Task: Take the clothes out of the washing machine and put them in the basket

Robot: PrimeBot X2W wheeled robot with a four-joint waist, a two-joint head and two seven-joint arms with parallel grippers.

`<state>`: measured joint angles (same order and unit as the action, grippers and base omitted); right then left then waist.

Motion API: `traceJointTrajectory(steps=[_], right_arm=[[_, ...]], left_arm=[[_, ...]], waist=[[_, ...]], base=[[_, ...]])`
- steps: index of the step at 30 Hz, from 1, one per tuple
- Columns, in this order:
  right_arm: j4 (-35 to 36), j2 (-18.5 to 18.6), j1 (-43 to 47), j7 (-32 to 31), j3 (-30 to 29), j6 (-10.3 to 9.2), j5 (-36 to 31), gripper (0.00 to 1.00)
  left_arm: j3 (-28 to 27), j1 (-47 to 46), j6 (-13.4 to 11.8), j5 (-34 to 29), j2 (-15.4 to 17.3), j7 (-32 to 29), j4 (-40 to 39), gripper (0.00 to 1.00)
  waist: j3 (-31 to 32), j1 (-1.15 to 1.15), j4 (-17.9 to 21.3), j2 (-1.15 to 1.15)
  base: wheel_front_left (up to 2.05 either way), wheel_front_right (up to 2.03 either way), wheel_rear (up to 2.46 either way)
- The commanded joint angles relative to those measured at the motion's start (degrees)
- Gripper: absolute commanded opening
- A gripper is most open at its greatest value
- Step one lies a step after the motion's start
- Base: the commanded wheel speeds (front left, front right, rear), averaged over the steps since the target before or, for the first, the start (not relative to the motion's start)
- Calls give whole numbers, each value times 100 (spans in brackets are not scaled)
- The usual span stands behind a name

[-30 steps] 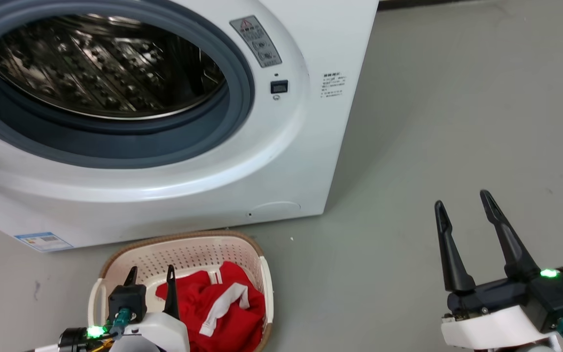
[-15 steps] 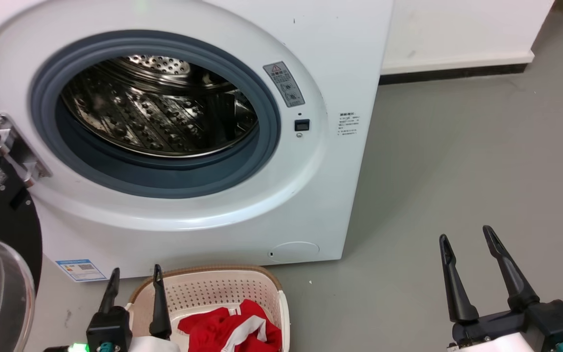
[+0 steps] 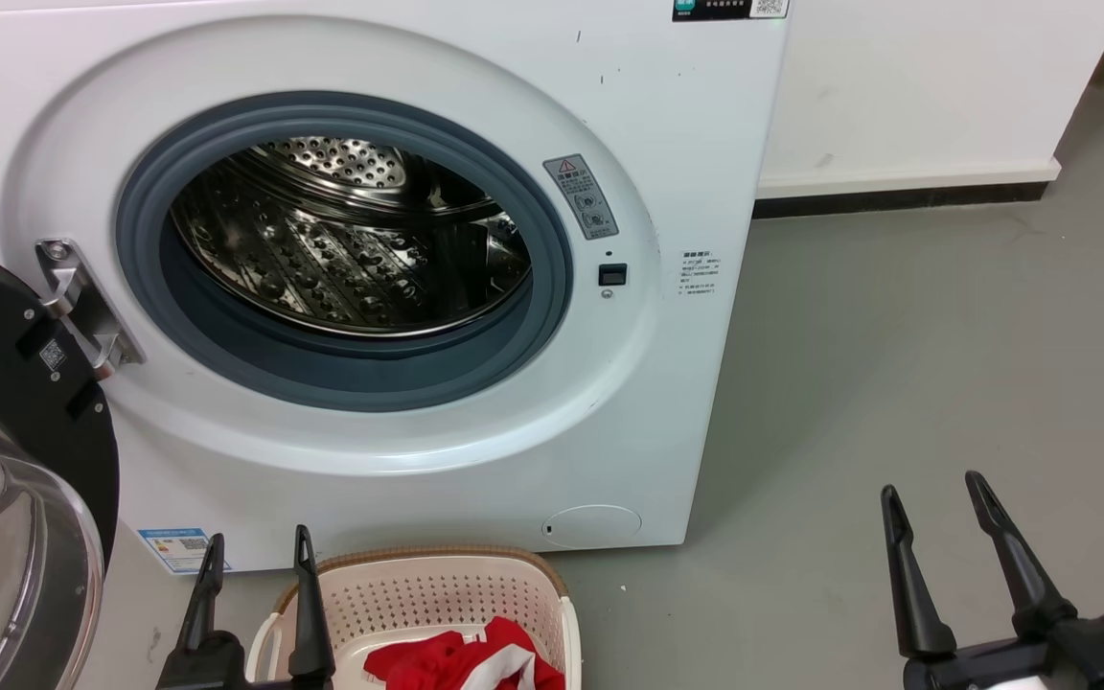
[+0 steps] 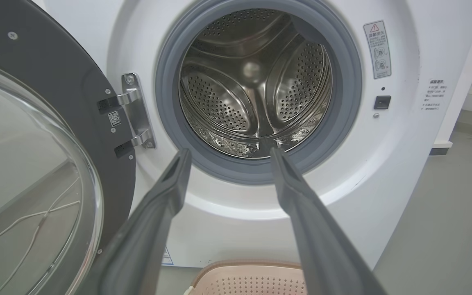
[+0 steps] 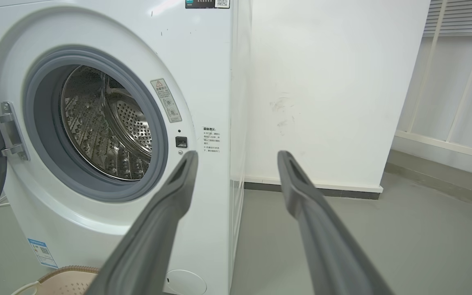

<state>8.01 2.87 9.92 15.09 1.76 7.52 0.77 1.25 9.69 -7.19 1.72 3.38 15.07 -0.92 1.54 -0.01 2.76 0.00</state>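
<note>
At the foot of the washing machine (image 3: 418,498), just in front of its lower panel, the basket (image 3: 437,599) stands on the grey floor (image 3: 897,364). Its cream perforated far wall and brown rim are plain in the head view, while its near half is cut off by the bottom edge. Inside it lie the clothes (image 3: 437,666): a bright red bundle with a white band across it, heaped toward the near side, with the far inner wall bare above them.

Above the basket, the washer's round porthole is open. The steel drum (image 3: 322,268) behind the grey seal shows its perforated wall and raised ribs, shiny and bare, in the head view and both wrist views. The door (image 3: 15,383), black-framed with a bulging glass bowl, is swung out to the left on a metal hinge (image 3: 92,316).

The left gripper (image 3: 256,539) is at the basket's left end, its two dark fingers spread apart and clasping nothing. One finger overlaps the basket's left handle in the head view, though whether it touches cannot be told. The right gripper (image 3: 931,486) is well apart to the right over the floor, fingers likewise parted and holding nothing, pointing toward the washer's right edge and the white wall (image 3: 897,86).
</note>
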Motion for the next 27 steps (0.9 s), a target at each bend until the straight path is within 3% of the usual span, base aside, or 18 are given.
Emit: traceJointTrajectory(steps=[1, 23, 24, 27], right_arm=[[16, 1, 121, 12, -37, -5, 61, 100], [13, 1, 183, 12, -84, -5, 153, 100], [10, 1, 185, 12, -81, -5, 153, 0], [-101, -2, 202, -6, -67, 0, 190, 0]], left_arm=[[-8, 92, -40, -1, -20, 15, -84, 100], [-82, 264, -62, -31, -51, 15, -151, 100], [-83, 260, -62, -30, -51, 15, -149, 0], [-39, 226, -47, 35, -46, -14, -64, 0]], waist=[[36, 1, -23, 0], [223, 1, -25, 0], [225, 1, -24, 0], [223, 1, -25, 0]], base=[[0, 0, 0], [0, 0, 0], [0, 0, 0], [0, 0, 0]])
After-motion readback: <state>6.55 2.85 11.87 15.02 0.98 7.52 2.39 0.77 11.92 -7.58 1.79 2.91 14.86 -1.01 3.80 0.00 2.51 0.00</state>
